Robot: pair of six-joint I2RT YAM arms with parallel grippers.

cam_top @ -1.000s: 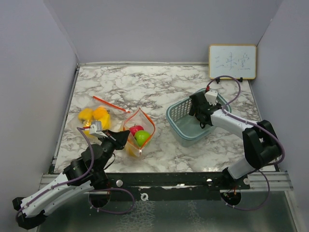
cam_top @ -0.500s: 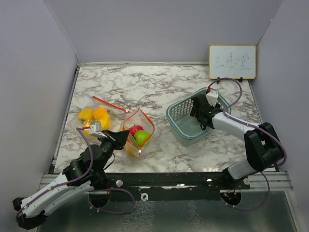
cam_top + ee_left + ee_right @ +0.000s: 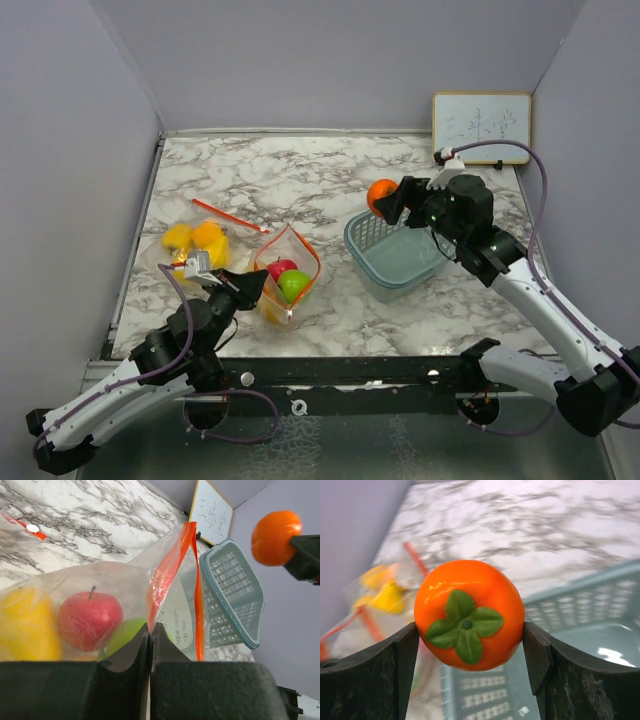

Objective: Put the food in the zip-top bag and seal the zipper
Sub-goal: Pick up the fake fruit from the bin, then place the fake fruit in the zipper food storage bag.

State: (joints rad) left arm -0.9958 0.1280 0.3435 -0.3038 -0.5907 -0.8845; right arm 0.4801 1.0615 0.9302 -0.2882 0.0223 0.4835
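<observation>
1. The marble surface (image 3: 300,170) carries two bags and a basket, so the carry should go leftward and toward the near edge, from the basket to the open bag.
2. The open zip-top bag (image 3: 303,250) stands near the front, its orange-edged mouth spread into a pointed oval. Aim for the widest part of that mouth, not the narrow far tip.
3. The teal mesh basket (image 3: 400,262) sits to the right of the bag, apart from it. Travel high enough to pass over its rim and the bag's raised lip.
4. A second bag (image 3: 195,240), holding yellow fruit, lies at far left; it is not the target.
5. The left end effector (image 3: 150,635) is pressed together on the bag's near edge, pinning the film and propping the mouth. It should hold that pinch while the fruit drops.
6. The right end effector (image 3: 392,202) pinches the orange persimmon (image 3: 469,612) on both sides, above the basket's far-left rim. Release low inside the mouth so the fruit cannot bounce off.
7. A red apple (image 3: 90,617), a green apple (image 3: 125,637) and a yellow fruit (image 3: 22,625) already fill the bag's bottom. Set the persimmon on top gently, leaving the zipper strips free to close.
</observation>
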